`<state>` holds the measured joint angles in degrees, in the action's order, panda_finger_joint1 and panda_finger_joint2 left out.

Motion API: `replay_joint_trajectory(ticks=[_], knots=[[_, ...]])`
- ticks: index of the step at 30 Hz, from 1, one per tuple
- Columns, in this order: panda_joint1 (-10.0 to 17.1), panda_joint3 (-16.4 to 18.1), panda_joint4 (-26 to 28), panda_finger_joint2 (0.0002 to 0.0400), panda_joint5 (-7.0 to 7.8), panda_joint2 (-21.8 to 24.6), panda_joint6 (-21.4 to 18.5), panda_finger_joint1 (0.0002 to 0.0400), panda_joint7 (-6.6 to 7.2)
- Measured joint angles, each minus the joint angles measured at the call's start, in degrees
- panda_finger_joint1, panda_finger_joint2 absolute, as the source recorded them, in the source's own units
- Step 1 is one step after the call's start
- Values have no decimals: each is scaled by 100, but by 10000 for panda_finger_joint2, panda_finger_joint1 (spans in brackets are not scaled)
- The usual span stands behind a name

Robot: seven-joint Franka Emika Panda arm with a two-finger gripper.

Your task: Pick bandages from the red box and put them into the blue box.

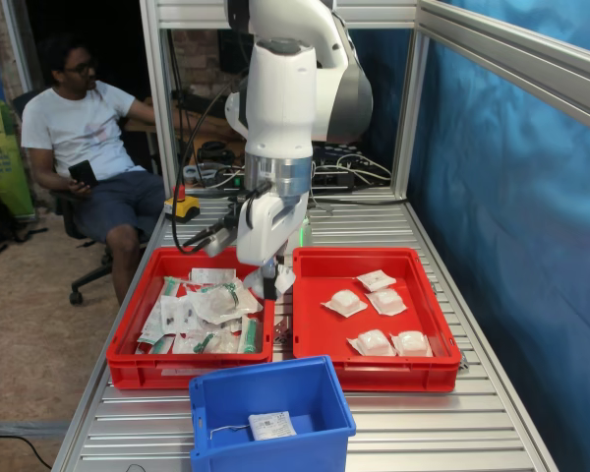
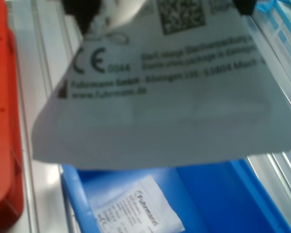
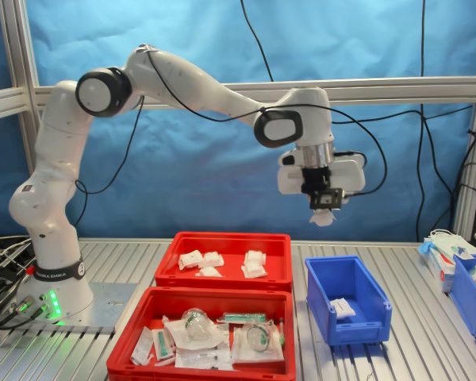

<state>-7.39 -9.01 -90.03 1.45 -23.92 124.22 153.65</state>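
Two red trays sit side by side on the ribbed metal surface [image 3: 397, 357], and in the second exterior view, going left to right, the arm's base [image 3: 51, 278] comes first, then the trays, then the blue box [image 3: 347, 298]. The crowded red tray [image 3: 202, 332] of green-and-white packets [image 3: 214, 337] lies below and well to the left of the jaws in the second exterior view, with the red box [image 3: 226, 259] just behind it, holding five puffy white bandages [image 3: 254, 263] spread over its floor. The gripper [image 3: 327, 202] hangs high above the surface, over the gap between the red box and the blue box, its jaws pinched closed on a flat white bandage packet [image 3: 324, 215] that dangles beneath them. In the wrist view that held packet [image 2: 160, 97] fills most of the picture, grey print and a CE mark readable on it. The blue box stands below the jaws and slightly to the right in the second exterior view; one flat printed packet [image 3: 341, 307] already lies on its floor. Farther right, another blue bin [image 3: 470, 292] stands at the edge.
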Motion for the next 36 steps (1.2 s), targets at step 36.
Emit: replay_joint_trajectory(ticks=[36], knots=[[5,-281,1307,93,-101,-1488,18,93,0]])
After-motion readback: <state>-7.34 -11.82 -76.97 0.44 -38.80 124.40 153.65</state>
